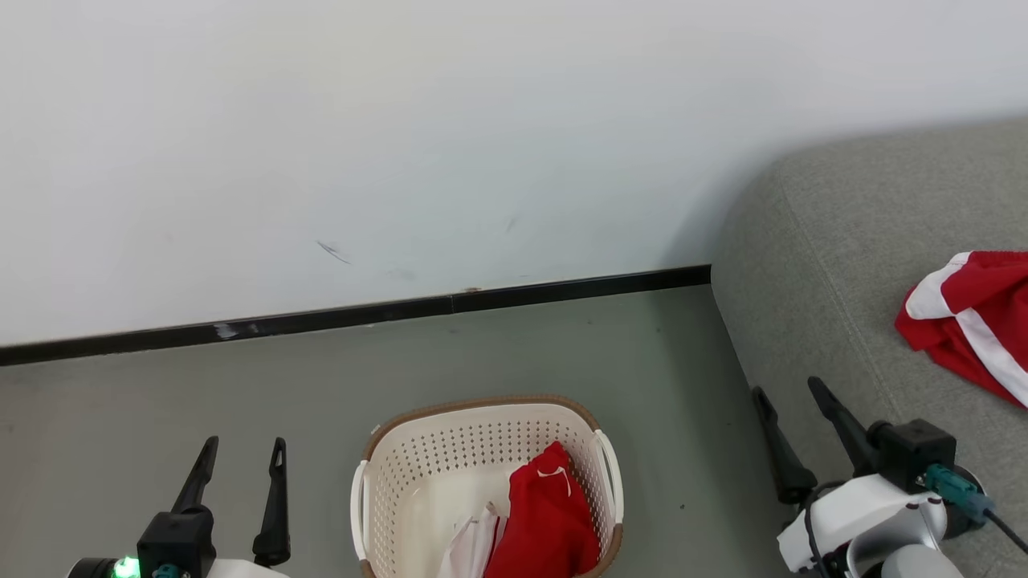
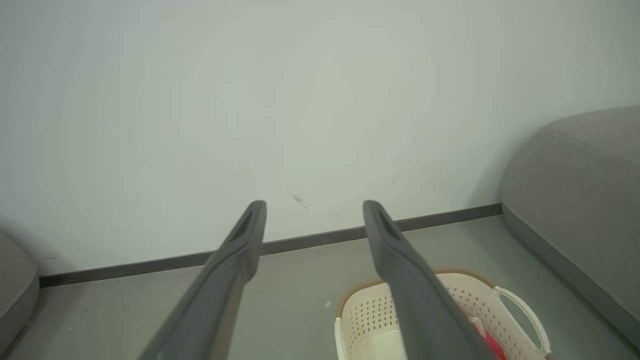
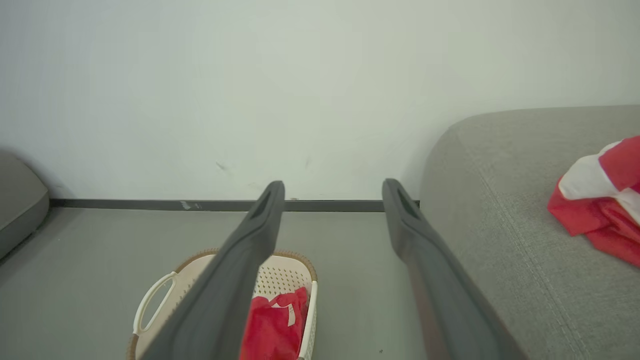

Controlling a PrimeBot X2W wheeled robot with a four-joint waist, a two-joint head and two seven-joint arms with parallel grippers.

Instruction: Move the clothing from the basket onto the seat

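Hovering at the lower left of the head view, the left claw [image 1: 245, 443] stands released. Its two dark fingers [image 1: 275, 506] are spread apart and point up with nothing between them, above the grey floor [image 1: 562, 345]. Just to its right the basket [image 1: 482, 401] sits on the floor, cream with perforated walls, a brown rim and white side handles. Inside it, against the right wall, lies one red garment [image 1: 546, 514], bunched up, with a small white trim near its top. A pale striped fold lies at its left; whether that belongs to the same piece cannot be told. Behind the basket a dark skirting board [image 1: 401, 309] runs along the foot of the white wall [image 1: 401, 120]. Further right, the right claw [image 1: 785, 387] is likewise released and empty, its fingers parted, seen against the seat's near edge. The seat [image 1: 803, 241] takes up the right side, grey fabric with a rounded corner and a stitched seam. On it, at the right edge of the view, lies the other red garment [image 1: 972, 321], with broad white bands, well apart from the basket and both claws.
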